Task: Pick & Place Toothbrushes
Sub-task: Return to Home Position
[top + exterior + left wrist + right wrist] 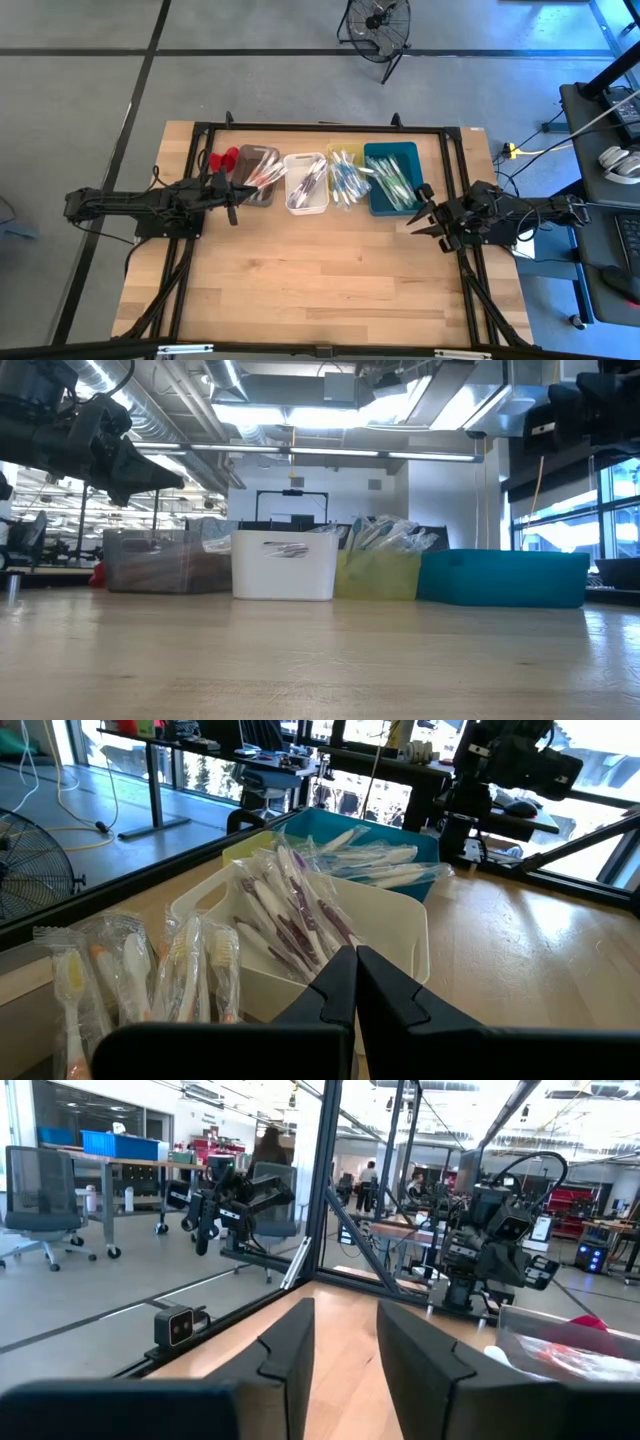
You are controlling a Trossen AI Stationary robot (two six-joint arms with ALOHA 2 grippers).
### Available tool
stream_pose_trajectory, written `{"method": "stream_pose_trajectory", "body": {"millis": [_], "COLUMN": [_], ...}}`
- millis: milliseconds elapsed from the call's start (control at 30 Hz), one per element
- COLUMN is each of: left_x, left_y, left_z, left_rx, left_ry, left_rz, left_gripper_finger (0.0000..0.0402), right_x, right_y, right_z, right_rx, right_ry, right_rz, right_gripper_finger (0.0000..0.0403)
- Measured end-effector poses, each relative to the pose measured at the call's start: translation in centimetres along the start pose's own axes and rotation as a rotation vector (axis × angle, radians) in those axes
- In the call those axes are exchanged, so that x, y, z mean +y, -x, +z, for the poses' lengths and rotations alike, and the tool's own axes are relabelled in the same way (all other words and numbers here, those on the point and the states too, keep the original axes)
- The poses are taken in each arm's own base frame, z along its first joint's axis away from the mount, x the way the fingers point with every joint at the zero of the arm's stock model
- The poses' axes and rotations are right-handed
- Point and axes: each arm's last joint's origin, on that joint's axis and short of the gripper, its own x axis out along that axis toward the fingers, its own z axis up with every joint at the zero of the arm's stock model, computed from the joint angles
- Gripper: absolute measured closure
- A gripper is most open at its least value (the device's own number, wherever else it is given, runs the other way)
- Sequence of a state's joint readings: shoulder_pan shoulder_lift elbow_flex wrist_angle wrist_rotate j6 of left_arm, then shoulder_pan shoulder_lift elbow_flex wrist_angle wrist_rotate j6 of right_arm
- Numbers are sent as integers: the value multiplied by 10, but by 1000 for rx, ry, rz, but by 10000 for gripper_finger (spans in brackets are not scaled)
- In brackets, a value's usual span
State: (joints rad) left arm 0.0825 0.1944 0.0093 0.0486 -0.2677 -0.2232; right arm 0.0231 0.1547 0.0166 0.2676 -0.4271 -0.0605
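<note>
Four bins stand in a row on the far half of the table: grey (258,172), white (306,183), yellow (346,175) and teal (392,178). Toothbrushes in clear wrappers lie piled in them (342,178) (290,915). My left gripper (232,192) (355,985) hovers shut at the table's left, just in front of the grey bin, its fingers pointing toward the white bin. At the table's right, near the teal bin's front right corner, my right gripper (424,213) (345,1350) hangs above the wood, open, with nothing between its fingers.
A small red object (224,158) lies left of the grey bin. A black frame (330,127) runs round the table's far and side edges. Bare wood (320,270) fills the near half. A fan (378,25) stands on the floor beyond the table.
</note>
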Motion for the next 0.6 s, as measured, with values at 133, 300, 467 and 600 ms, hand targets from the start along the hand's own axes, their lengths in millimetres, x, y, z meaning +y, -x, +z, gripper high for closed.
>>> {"method": "stream_pose_trajectory", "body": {"millis": [133, 300, 467, 600], "left_x": [0, 0, 0, 0], "left_y": [0, 0, 0, 0], "left_z": [0, 0, 0, 0], "left_rx": [0, 0, 0, 0], "left_ry": [0, 0, 0, 0], "left_rz": [0, 0, 0, 0], "left_gripper_finger": [400, 400, 400, 400], "right_x": [0, 0, 0, 0], "right_y": [0, 0, 0, 0], "right_z": [0, 0, 0, 0], "right_rx": [0, 0, 0, 0], "right_ry": [0, 0, 0, 0], "right_rz": [0, 0, 0, 0], "right_gripper_finger": [283, 276, 270, 266]}}
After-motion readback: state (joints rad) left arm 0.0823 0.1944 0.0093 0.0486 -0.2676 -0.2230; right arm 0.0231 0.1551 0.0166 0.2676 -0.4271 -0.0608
